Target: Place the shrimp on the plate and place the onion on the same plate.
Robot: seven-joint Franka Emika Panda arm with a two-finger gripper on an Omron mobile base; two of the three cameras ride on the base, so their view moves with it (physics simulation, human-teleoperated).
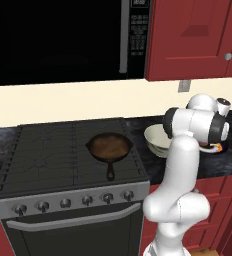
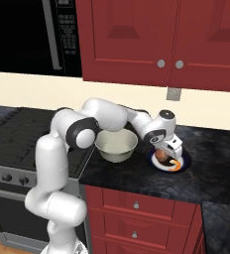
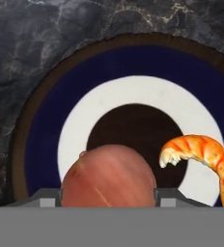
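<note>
Claw (image 2: 162, 157) first: we see it pointing down over the plate (image 2: 185, 160), its two tips set on either side of the one onion (image 3: 109, 176), though we cannot tell whether they press it. We count one plate, one onion and one shrimp (image 3: 205, 155). Our hand view shows the onion between the tips near the plate's centre, and the shrimp just beside it, curved, its long axis running along the plate's white ring. One cream bowl (image 2: 116, 145) sits on the counter (image 2: 211, 168), one skillet (image 1: 109, 147) on the stove (image 1: 48, 155).
</note>
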